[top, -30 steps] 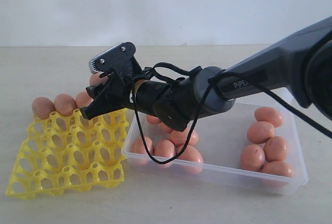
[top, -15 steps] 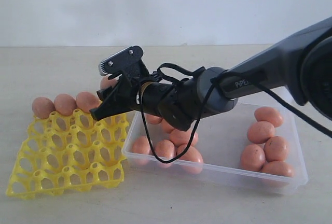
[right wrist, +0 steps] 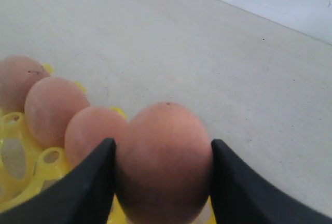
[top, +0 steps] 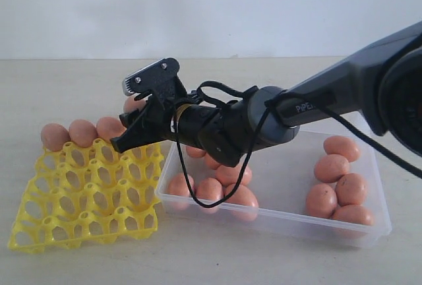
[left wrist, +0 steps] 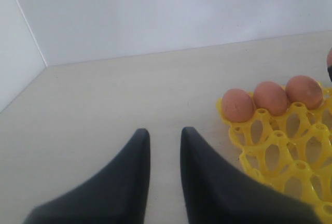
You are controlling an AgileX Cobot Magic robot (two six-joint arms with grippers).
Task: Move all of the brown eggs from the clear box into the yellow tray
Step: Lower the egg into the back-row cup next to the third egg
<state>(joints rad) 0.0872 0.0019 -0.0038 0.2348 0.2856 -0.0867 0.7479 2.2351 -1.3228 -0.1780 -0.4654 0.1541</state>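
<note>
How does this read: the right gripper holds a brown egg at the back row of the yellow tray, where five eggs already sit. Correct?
Not quite. The right gripper does hold a brown egg at the back row of the yellow tray, but only three eggs sit there, not five. The left wrist view shows them plainly.

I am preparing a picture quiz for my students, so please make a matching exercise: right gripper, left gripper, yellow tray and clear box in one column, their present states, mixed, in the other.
1. right gripper
2. left gripper
3. yellow tray
4. clear box

A. brown eggs lie in two groups, one at each end
B. closed on one brown egg
C. holds nothing, above bare table
D. three brown eggs in its far row

Pairs: 1-B, 2-C, 3-D, 4-A
</note>
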